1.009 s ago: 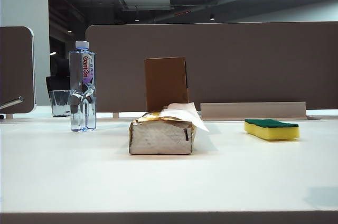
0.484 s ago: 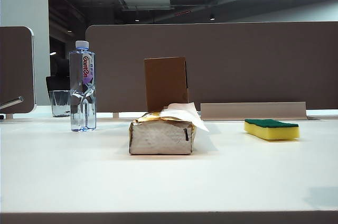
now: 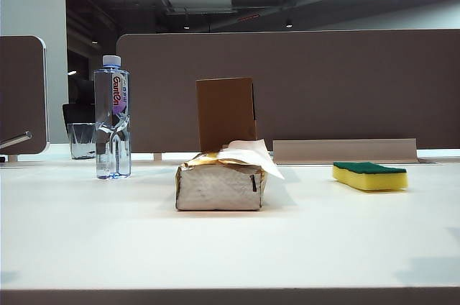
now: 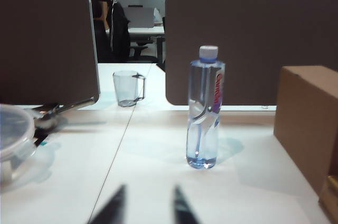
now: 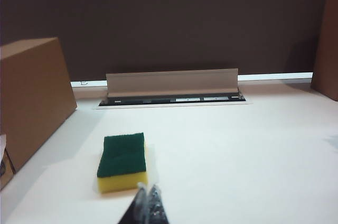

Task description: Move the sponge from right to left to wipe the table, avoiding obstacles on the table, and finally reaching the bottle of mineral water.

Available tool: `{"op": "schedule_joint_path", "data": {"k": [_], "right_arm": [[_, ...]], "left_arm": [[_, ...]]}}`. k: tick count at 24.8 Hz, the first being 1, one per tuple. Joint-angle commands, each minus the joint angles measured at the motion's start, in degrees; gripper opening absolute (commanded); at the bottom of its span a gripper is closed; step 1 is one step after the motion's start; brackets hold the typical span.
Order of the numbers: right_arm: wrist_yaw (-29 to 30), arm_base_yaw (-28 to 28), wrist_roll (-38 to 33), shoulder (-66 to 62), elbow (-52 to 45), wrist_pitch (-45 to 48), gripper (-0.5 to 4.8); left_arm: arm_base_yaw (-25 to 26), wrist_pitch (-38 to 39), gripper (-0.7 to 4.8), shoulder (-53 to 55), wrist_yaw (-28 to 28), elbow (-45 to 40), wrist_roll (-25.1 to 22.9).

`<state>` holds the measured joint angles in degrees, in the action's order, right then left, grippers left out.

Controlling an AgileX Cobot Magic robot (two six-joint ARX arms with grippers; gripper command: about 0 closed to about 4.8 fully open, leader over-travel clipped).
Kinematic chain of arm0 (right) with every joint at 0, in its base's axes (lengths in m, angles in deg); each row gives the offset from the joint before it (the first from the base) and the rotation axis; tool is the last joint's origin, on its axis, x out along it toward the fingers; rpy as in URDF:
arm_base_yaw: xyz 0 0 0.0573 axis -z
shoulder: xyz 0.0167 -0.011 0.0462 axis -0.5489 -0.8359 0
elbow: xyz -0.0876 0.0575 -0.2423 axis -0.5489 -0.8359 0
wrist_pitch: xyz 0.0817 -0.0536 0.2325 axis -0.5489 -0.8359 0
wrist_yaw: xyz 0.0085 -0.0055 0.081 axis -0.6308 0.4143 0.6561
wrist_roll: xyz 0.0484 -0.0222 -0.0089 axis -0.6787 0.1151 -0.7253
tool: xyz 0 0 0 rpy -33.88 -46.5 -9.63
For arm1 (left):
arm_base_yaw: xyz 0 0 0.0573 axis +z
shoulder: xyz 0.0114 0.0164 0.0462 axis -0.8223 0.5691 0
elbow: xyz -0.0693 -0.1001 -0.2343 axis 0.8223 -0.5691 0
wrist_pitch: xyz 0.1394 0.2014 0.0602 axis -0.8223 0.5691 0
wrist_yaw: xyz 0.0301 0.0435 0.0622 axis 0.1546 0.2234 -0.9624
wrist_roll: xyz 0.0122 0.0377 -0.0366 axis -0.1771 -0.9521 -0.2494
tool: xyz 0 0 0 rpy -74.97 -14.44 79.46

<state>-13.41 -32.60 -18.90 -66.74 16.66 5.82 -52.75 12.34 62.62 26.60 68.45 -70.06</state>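
Right wrist view: yellow sponge (image 5: 122,162), green scouring face up.

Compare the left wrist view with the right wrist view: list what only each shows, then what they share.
Only the left wrist view: the water bottle standing upright, a clear mug behind it, a clear lidded container at the edge, and the left hand, its fingers slightly apart with nothing between them.

Only the right wrist view: the sponge lying green side up, a grey cable tray flap behind it, and the right hand, shut and empty, just short of the sponge.

Both: the white table, the brown cardboard box and the dark partition panels.
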Motion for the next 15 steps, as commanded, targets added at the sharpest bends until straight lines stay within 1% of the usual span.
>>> {"op": "schedule_joint_path", "data": {"k": [1, 3, 4, 6, 7, 11, 13, 15], "right_arm": [[0.1, 0.0, -0.4, 0.0, 4.2, -5.1, -0.01], [0.1, 0.0, -0.4, 0.0, 6.5, -7.7, 0.21], [0.1, 0.0, -0.4, 0.0, 8.9, -10.2, 0.22], [0.1, 0.0, -0.4, 0.0, 11.0, -12.7, 0.23], [0.1, 0.0, -0.4, 0.0, 12.3, -14.4, 0.23], [0.1, 0.0, -0.4, 0.0, 16.8, -21.2, 0.23], [0.8, 0.0, -0.7, -0.1, 19.1, -24.3, 0.23], [1.4, 0.0, -0.8, -0.3, 21.4, -26.6, 0.24]], "left_arm": [[0.0, 3.1, 1.31, 0.1, 4.2, 3.1, 0.0], [0.0, 6.0, 1.31, 0.1, 6.1, 5.0, 0.0], [0.0, 7.9, 1.32, 0.1, 8.3, 6.7, 0.0], [0.0, 9.2, 1.46, 0.1, 10.0, 8.2, 0.0], [0.0, 10.2, 1.69, 0.1, 11.0, 9.1, 0.0], [0.0, 14.7, 2.52, 0.1, 12.1, 12.3, 1.2], [0.0, 16.9, 2.56, 0.1, 12.7, 13.9, 2.3], [0.0, 18.4, 2.57, 0.1, 14.5, 15.3, 2.6]]}}
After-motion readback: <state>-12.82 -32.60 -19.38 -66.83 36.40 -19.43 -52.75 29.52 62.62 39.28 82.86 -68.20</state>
